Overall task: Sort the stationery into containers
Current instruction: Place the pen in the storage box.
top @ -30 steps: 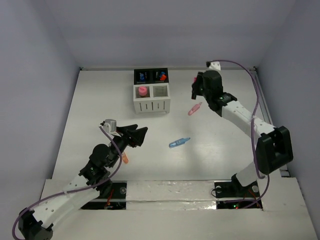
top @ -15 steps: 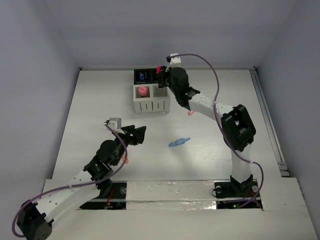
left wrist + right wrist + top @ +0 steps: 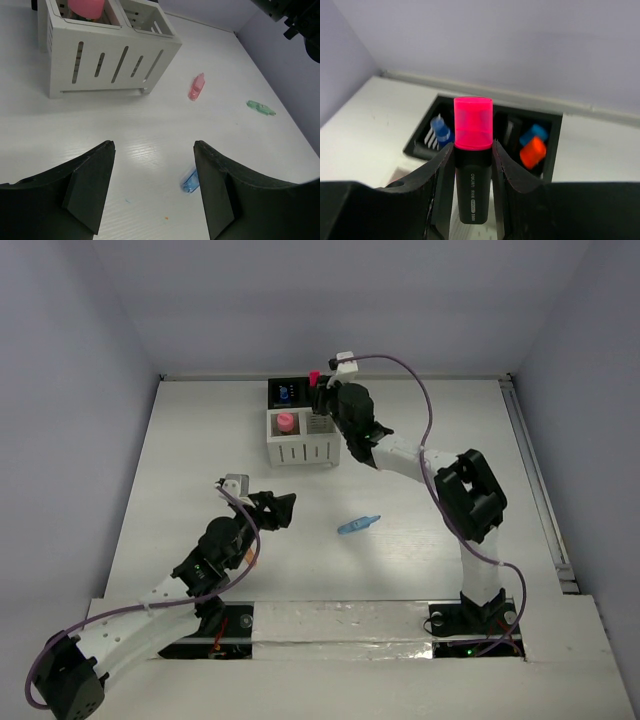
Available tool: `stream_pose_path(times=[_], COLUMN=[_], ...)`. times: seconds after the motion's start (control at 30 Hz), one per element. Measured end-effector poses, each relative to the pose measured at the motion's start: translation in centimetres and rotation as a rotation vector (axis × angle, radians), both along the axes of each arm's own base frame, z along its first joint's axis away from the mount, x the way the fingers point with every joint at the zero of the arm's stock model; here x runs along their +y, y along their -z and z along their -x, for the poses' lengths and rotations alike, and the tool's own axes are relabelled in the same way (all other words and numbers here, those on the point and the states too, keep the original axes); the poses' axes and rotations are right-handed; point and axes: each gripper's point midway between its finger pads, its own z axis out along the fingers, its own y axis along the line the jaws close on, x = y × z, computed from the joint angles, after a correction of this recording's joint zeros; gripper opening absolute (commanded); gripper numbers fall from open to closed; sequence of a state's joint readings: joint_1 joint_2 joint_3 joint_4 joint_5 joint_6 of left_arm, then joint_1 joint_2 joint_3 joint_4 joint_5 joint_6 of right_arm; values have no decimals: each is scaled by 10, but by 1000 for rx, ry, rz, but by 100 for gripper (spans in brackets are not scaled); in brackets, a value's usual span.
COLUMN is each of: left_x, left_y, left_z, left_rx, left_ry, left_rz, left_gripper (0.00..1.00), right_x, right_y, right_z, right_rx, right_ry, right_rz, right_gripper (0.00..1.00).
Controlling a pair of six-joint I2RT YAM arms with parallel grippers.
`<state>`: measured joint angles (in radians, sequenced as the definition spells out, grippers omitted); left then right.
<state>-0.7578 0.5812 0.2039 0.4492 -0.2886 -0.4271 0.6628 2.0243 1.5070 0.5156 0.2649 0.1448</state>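
My right gripper (image 3: 322, 400) is shut on a black highlighter with a pink cap (image 3: 472, 165) and holds it upright above the block of four cups (image 3: 303, 440). Below it the two black cups show in the right wrist view: the left one (image 3: 422, 145) holds a blue pen, the right one (image 3: 552, 150) holds blue and orange caps. The left white cup (image 3: 60, 50) holds a pink item (image 3: 286, 423). My left gripper (image 3: 280, 510) is open and empty, well above the table. A blue pen (image 3: 358, 525) lies just right of it and shows beside its right finger (image 3: 190, 180).
A pink pen (image 3: 196, 87) and a small green item (image 3: 260, 107) lie on the table right of the white cups; the right arm hides them in the top view. Grey walls close the table at the back and both sides.
My right gripper swung left from just right of the cups to above them, carrying the pink-capped highlighter. My left gripper shifted slightly and stayed open.
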Motion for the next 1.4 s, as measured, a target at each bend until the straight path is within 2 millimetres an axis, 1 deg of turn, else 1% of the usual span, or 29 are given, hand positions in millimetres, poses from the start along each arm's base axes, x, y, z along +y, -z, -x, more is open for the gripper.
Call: stream_pose_path(times=[0.17,0.3,0.37,0.47,0.57,0.7,0.73,0.9,1.0,1.03,1.1,1.13,1.2,1.4], left_x=[0,-1,-2,-2,-3,-5,-6,-8,-9,-9,-10,-11,-12,-17], left_y=[-2,-3,-3,-4,-2,4,5,9,13,14,16,17,17,22], left_z=[0,0,0,0,-1,-1,-1,-2,-3,-3,-3,-3,-3,-3], left_rx=[-5,-8,-10,-12,-8,9,12,20,31,33,38,40,42,51], left_ry=[2,5,7,9,11,18,19,24,27,27,31,32,38,56], left_rz=[5,8,10,12,9,-7,-10,-17,-27,-29,-33,-35,-36,-42], left_gripper=[61,61,61,61,61,61,61,61,61,61,61,61,61,61], right_x=[9,18,19,19,13,3,0,-8,-7,-6,-5,-4,-4,-4], right_y=[-24,-30,-25,-9,3,5,3,1,1,1,2,2,7,29], right_z=[-20,-40,-49,-60,-70,-82,-85,-90,-89,-89,-89,-88,-88,-84], right_rx=[-75,-115,-119,-97,-78,-72,-74,-76,-74,-74,-72,-71,-65,-29], right_ry=[27,52,65,81,98,120,126,139,137,136,132,130,124,111], right_rz=[-26,-22,-16,-2,9,11,7,1,-1,-1,-4,-6,-3,22], right_gripper=[5,8,9,10,11,12,13,22,28,33,38,39,41,49])
